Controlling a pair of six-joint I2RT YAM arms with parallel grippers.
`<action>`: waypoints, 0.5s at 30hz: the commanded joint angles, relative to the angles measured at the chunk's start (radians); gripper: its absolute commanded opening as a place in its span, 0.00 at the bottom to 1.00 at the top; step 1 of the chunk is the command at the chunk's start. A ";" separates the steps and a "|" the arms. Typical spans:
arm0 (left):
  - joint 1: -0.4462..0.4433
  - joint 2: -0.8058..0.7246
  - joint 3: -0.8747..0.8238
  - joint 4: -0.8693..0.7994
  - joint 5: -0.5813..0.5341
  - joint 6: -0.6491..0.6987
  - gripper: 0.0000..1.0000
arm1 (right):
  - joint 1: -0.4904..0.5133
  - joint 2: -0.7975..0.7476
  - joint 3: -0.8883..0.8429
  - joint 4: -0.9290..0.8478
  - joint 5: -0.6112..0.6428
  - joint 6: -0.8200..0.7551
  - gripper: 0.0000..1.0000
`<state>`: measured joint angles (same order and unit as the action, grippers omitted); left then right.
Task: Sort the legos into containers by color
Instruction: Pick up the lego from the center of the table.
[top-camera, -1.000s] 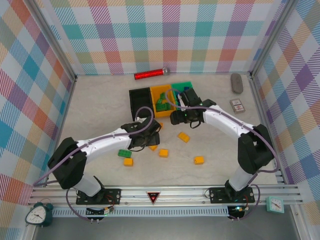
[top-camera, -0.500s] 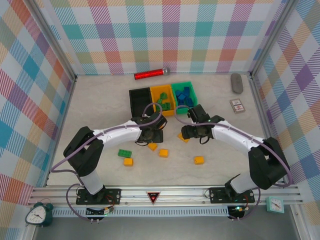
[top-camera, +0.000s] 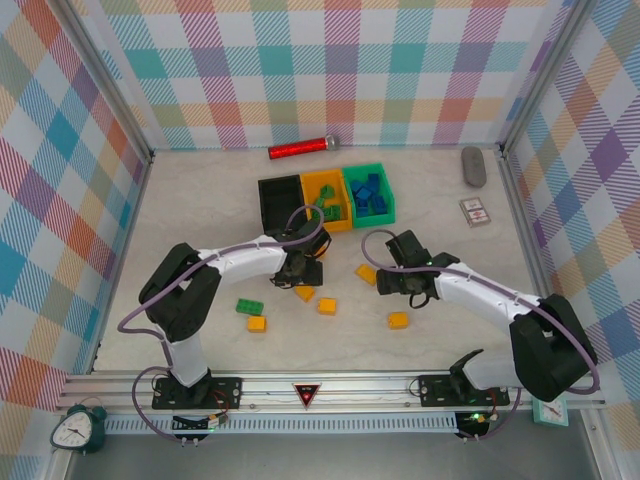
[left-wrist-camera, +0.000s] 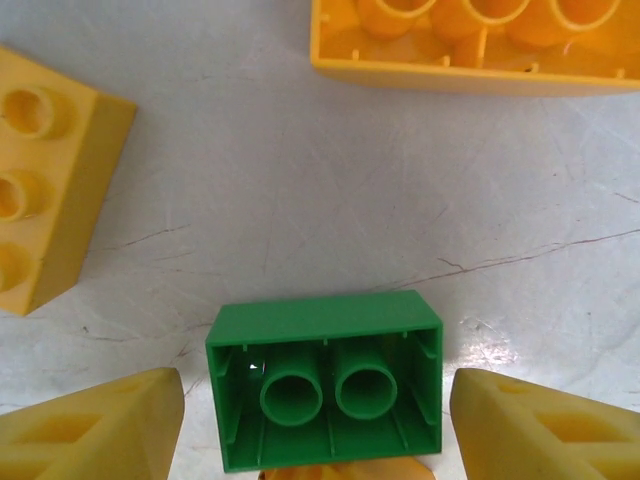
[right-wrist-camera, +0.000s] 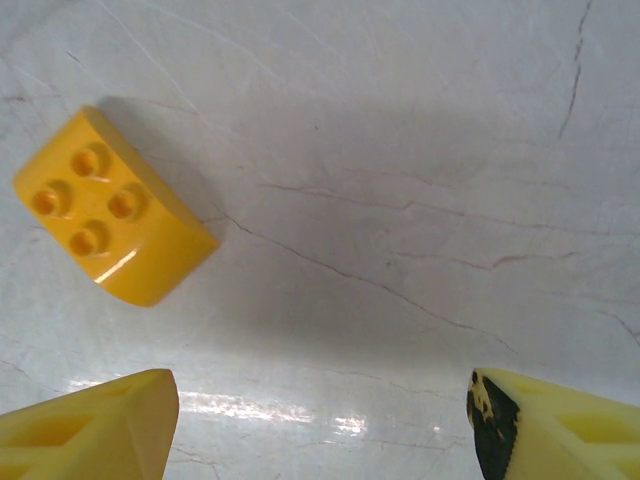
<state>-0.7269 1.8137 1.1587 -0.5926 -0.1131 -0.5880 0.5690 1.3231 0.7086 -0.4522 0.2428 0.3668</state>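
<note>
Left hand (left-wrist-camera: 315, 405) wide, straddling upturned green lego (left-wrist-camera: 325, 375) on surface (left-wrist-camera: 300, 200), gap each side.
Right hand (right-wrist-camera: 320, 410) wide, ungripped yellow curved lego (right-wrist-camera: 110, 205) just left.
Black bin (top-camera: 278, 206), orange-yellow bin (top-camera: 322, 177), green bin (top-camera: 362, 169) side by side, far centre.

Three open rectangular plastic containers stand in a row behind the tabletop's centre: the black plastic bin (top-camera: 281, 203) on the left, the orange-yellow plastic bin (top-camera: 320, 182) in the middle with green studded bricks (top-camera: 325, 208) in it, and the green plastic bin (top-camera: 365, 170) on the right with blue studded bricks (top-camera: 370, 193) in it. A red cylinder (top-camera: 302, 148) lies behind the row along the far edge, and a grey oval object (top-camera: 473, 165) lies near the far right corner. Before the bins, yellow-orange studded bricks (top-camera: 327, 305) lie scattered, with a lone green brick (top-camera: 249, 307) at the scatter's left end.
</note>
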 joint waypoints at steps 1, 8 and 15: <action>0.012 0.023 0.033 -0.008 0.031 0.017 0.69 | -0.004 -0.029 -0.025 0.041 0.006 0.032 0.76; 0.013 0.046 0.042 0.007 0.045 0.017 0.54 | -0.003 -0.054 -0.049 0.063 0.000 0.028 0.76; 0.012 0.035 0.048 -0.007 0.024 0.023 0.52 | -0.003 -0.047 -0.054 0.074 -0.005 0.029 0.76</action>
<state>-0.7231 1.8465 1.1828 -0.5812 -0.0795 -0.5781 0.5690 1.2831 0.6689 -0.3954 0.2424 0.3817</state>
